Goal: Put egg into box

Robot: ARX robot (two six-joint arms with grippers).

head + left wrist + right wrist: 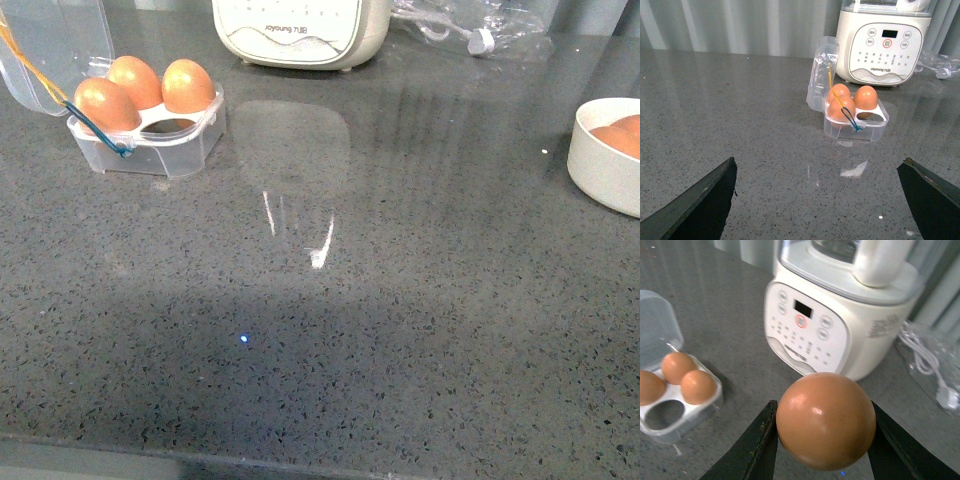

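My right pincer [824, 440] is closed on a brown egg [826, 420] with a jaw pressed to each side, above the grey counter [400, 330], with the white appliance [835, 325] just beyond it. My left pincer [819, 167] stands wide and holds nothing, its two dark fingers [705, 200] well apart. The box [150, 140] sits at the counter's far left with its clear lid [50, 45] thrown back. It holds three eggs [105, 103] and one bare slot [175, 125] at its near right corner.
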